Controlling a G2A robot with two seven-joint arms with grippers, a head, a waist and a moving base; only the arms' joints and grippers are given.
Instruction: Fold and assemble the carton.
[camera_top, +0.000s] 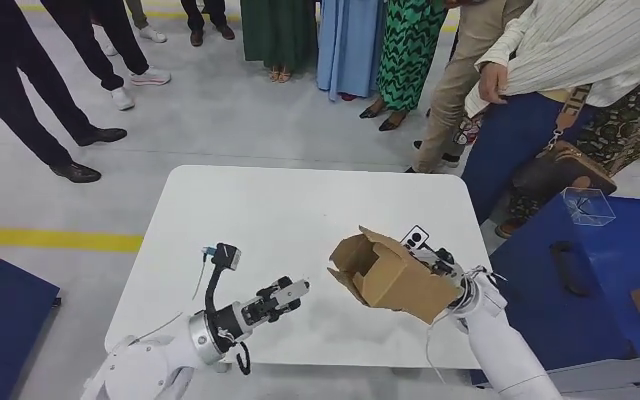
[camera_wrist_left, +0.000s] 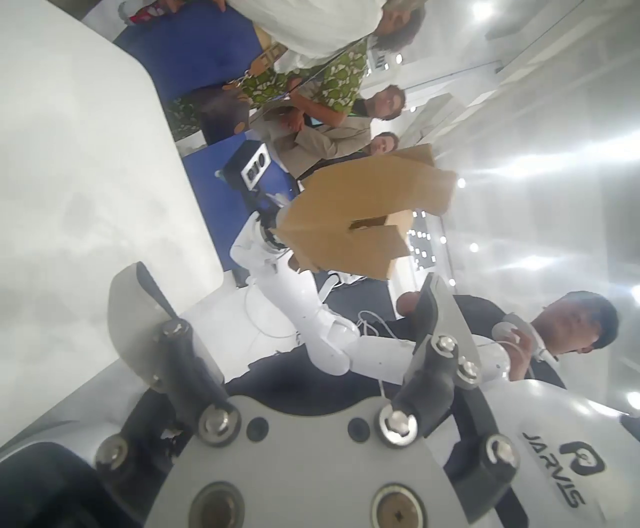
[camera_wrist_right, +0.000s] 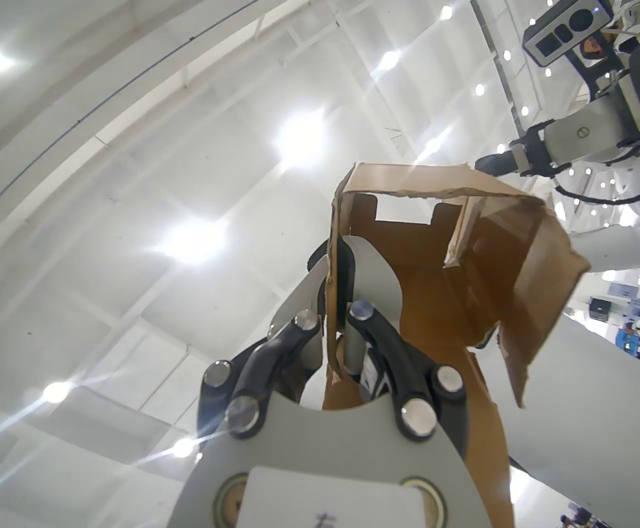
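One tool (camera_wrist_right: 334, 280) (right) half behind carton (camera_top: 395, 280)

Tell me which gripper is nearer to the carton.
Right. The right gripper is shut on a wall of the carton; the left gripper is open, apart from it, above the table.

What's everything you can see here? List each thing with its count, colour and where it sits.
carton: one, brown, partly folded, held up over the table's right part
table: one, white, centre of the top view
blue surface: two, blue, one right of the table, one at the left edge
clear box: one, transparent, on the right blue surface
yellow line: one, yellow, on the floor left of the table
left hand: one, open, over the table's near edge, apart from the carton
right hand: one, shut on a carton wall
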